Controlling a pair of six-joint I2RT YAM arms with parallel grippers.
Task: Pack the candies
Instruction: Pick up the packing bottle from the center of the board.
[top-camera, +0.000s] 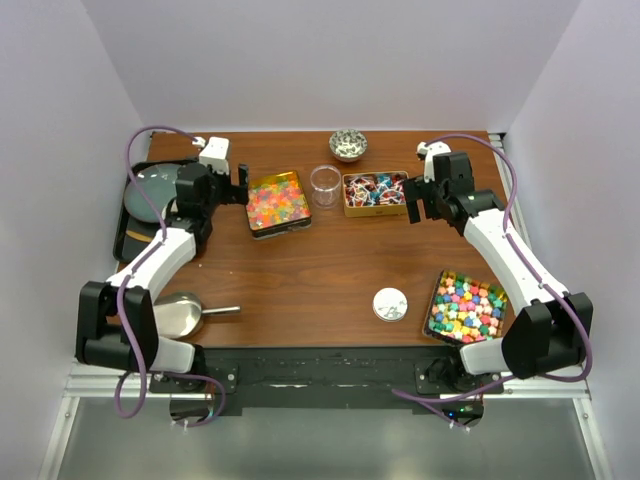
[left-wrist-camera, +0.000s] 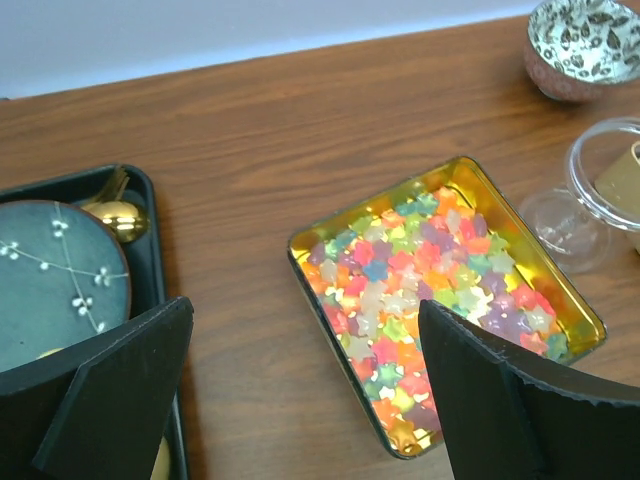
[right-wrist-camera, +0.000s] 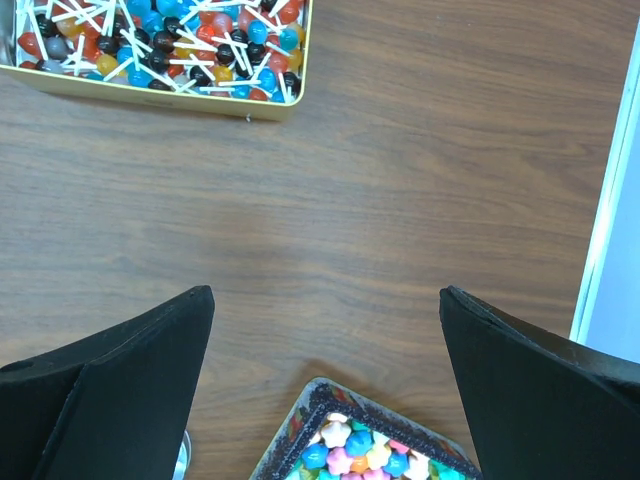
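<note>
Table (top-camera: 330, 270) bore three open tins of the candies (left-wrist-camera: 420, 300): gummies tin (top-camera: 276, 203), lollipops tin (top-camera: 375, 192) and cubes tin (top-camera: 466, 306). They were ranged around an apparently empty clear jar (top-camera: 324, 186), probably the one to fill, with its likely lid (top-camera: 390, 304) set aside. Left gripper (top-camera: 238, 187) and right gripper (top-camera: 420, 207) hung spread wide, holding nothing.

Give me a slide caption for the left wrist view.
Jaws open, the left gripper faces a gold tin of star-shaped candies; dark tray with blue plate left, clear jar right.
</note>
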